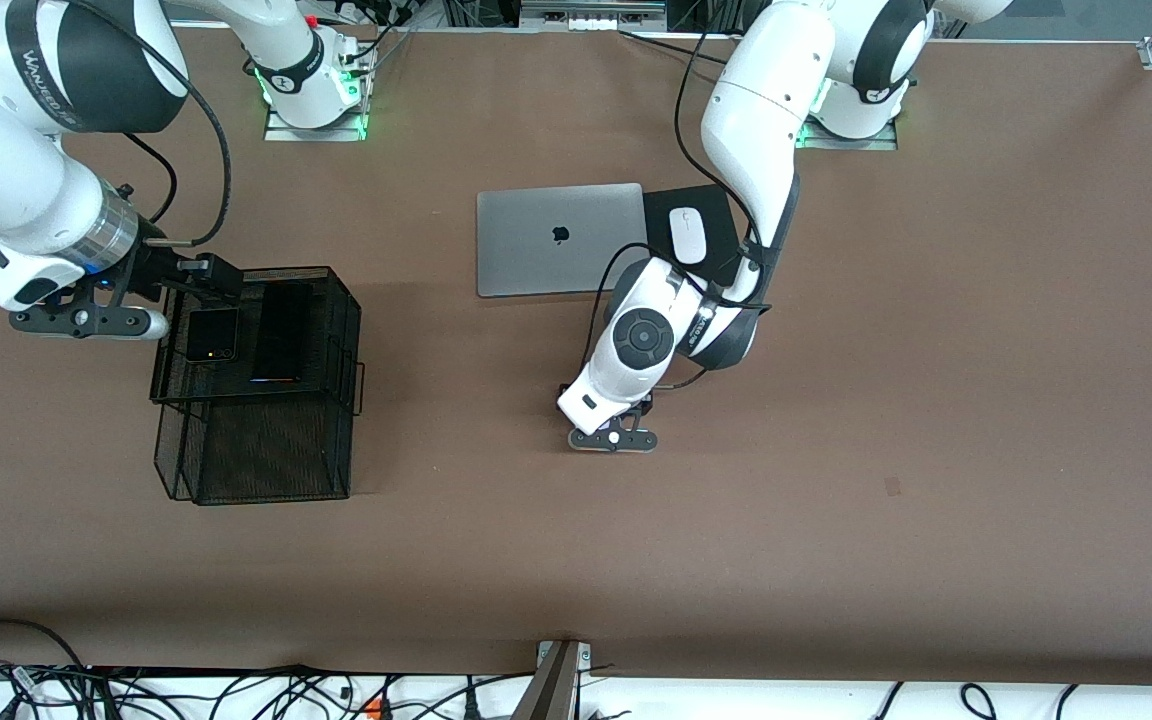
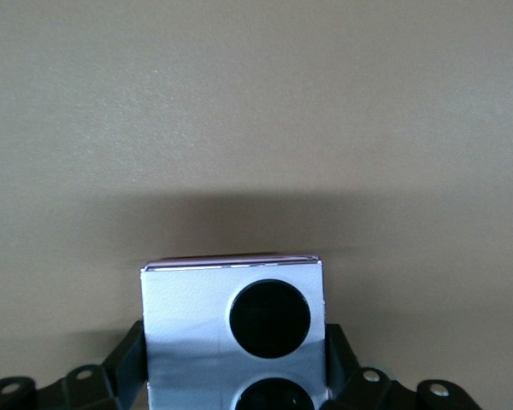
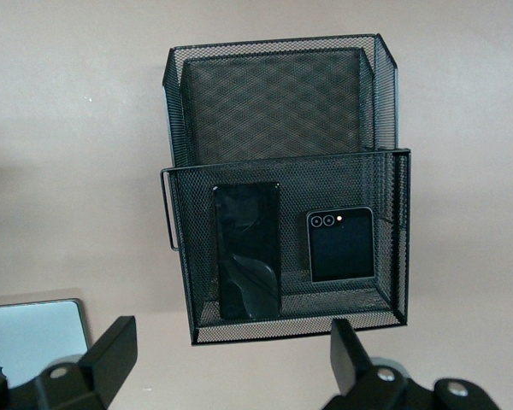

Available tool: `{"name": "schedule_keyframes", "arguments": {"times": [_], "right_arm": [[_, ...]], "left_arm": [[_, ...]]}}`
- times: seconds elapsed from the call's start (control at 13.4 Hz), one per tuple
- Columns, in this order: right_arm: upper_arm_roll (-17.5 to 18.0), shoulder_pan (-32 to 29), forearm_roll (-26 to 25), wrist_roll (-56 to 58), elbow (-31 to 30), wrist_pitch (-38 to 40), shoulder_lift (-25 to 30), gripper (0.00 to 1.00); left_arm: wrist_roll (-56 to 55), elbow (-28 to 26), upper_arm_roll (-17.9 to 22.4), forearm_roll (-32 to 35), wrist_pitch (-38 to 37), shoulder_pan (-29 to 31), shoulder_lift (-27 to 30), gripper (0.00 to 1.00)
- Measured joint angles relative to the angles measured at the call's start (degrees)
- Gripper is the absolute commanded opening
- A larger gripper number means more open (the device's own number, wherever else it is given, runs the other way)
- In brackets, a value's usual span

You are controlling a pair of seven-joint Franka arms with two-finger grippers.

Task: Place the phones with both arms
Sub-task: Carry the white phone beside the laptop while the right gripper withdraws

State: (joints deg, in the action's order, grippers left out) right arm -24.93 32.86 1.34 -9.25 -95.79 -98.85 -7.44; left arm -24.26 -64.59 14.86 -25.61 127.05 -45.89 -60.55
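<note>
1. Closest to the front camera is the left gripper (image 2: pixel 235 337), down low over the bare middle of the table (image 1: pixel 936 400), roughly 5 o'clock from the laptop (image 1: pixel 559 238) in the front view. The lilac-white folded phone (image 2: pixel 188 316) sits right in its grasp, two black lenses facing the wrist cam. Honestly can't tell if it's clamped on the phone or just hugging it, or whether the phone touches the table.
2. Out at 9 o'clock from that gripper is the black mesh basket (image 1: pixel 266 470), two tiers, lower tier nearer the camera.
3. The upper tier has two phones lying flat: the small dark folded phone (image 1: pixel 212 334), and the long black slab phone (image 1: pixel 282 332) just beside it at its 3 o'clock.
4. The right gripper (image 1: pixel 211 275) hangs over the upper tier's 10 o'clock corner, jaws spread wide, holding nothing.
5. Farthest back: the grey laptop, lid closed, with the white mouse (image 1: pixel 688 235) on a black pad (image 1: pixel 711 205) at its 3 o'clock.
</note>
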Motion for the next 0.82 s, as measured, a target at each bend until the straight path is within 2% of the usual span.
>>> {"name": "schedule_keyframes", "arguments": {"times": [0.3,0.52,0.67,0.82], "right_arm": [[0.06,0.02,0.0,-0.01,0.33,-0.01,-0.56,1.0],[0.59,0.21,0.0,-0.03,0.38,-0.81,-1.79,1.0],[3.76,0.34,0.0,-2.7,0.45,-3.35,-3.52,1.0],[8.0,0.54,-0.17,-6.54,0.52,-6.05,-5.34,1.0]], "left_arm": [[-0.03,0.35,0.11,0.0,-2.19,0.0,1.76,1.0],[-0.05,0.56,1.46,0.05,-14.75,1.57,7.52,1.0],[0.93,0.61,2.23,2.2,-25.25,5.61,12.75,1.0],[7.28,0.6,2.38,4.11,-32.31,10.97,16.74,1.0]]}}
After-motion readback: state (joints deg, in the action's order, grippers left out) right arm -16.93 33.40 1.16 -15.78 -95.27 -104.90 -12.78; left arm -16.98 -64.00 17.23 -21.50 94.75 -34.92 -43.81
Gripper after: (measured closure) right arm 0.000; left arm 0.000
